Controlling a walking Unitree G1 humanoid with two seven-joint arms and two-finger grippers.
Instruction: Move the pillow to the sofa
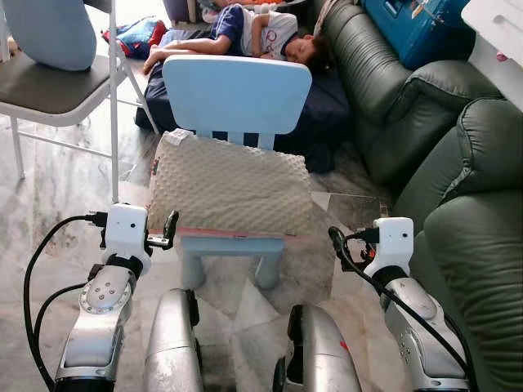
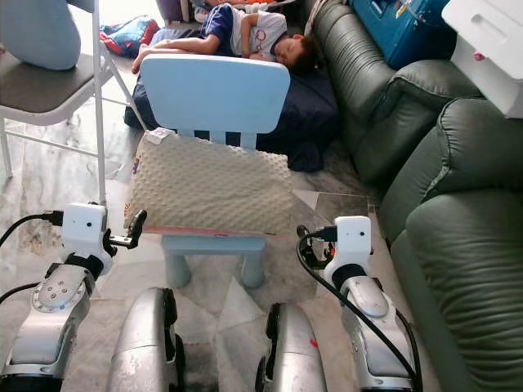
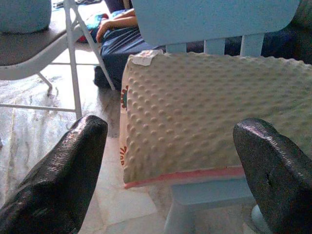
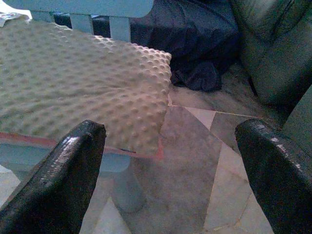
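Both my claws sit low in front of me, the left claw [image 1: 170,230] and right claw [image 1: 337,242] spread wide, flanking the pillow [image 1: 229,186] without touching it. It lies on the small blue chair [image 1: 237,94]. I judge this the approach step: next I close in on both ends (a person sleeps on the floor beyond), then swing right to the sofa [image 1: 466,196].
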